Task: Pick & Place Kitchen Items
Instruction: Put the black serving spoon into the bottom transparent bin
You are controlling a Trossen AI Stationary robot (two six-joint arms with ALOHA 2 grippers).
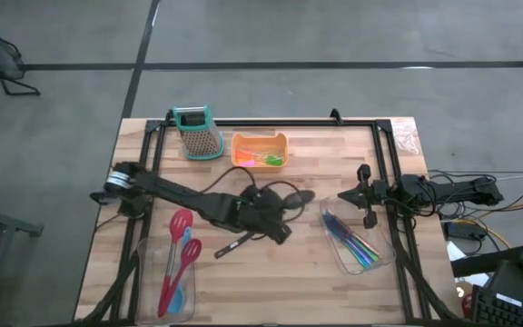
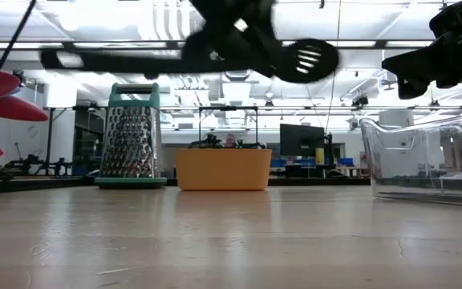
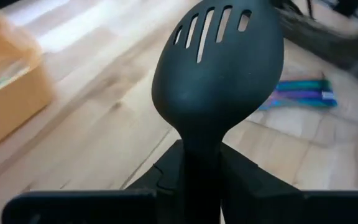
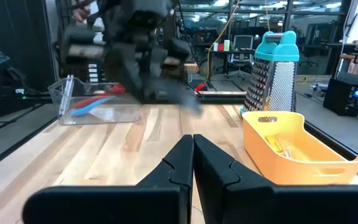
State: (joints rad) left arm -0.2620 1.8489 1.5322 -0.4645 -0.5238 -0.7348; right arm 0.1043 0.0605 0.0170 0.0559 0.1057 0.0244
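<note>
Left gripper (image 1: 275, 221) is clamping the black slotted spatula (image 3: 219, 68) above mid-table; only the low view is showing it clear of the wood table (image 1: 316, 263). Right gripper (image 1: 364, 196) is sitting clenched, empty, beside the cutlery bin (image 1: 361, 259). Office room behind.

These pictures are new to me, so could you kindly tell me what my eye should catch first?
The black slotted spoon stands out: the left pincer grips its handle and holds it above mid-table. Behind it, at the far edge, stand the teal-topped grater and the orange tray beside it. The right pincer, shut and empty, waits at the table's right side by a clear bin of shiny cutlery.
</note>
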